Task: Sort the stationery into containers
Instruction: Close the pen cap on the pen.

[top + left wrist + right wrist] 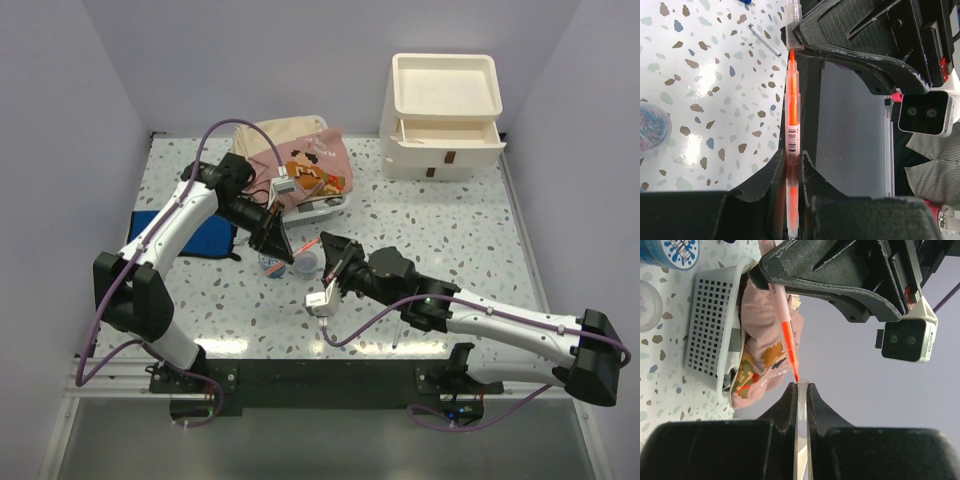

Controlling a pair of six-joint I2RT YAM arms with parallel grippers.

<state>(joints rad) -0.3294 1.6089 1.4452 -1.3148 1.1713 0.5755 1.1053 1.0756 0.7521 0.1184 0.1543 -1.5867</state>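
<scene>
My left gripper (pixel 284 247) is shut on an uncapped orange highlighter (pixel 792 125), its tip pointing away from the jaws (pixel 792 172). My right gripper (pixel 329 254) is shut on the pen's clear cap (pixel 801 407), held nearly level between the jaws (pixel 801 390). The two grippers meet in the air above the table's middle. The orange tip (pixel 795 376) sits right at the cap's open mouth; the cap also shows in the left wrist view (pixel 793 17). The cream-white drawer unit (pixel 445 115) stands at the back right, its upper drawer (pixel 446 132) pulled partly out.
A white mesh basket (pixel 707 325) of pink and beige clothes (pixel 305 165) lies behind the grippers. A blue tape roll (pixel 675 250) and a tiny clear cup (pixel 305 265) sit under them. A blue item (pixel 205 238) lies at the left. A slim pen (pixel 765 40) and a clip-filled cup (pixel 650 132) lie on the table.
</scene>
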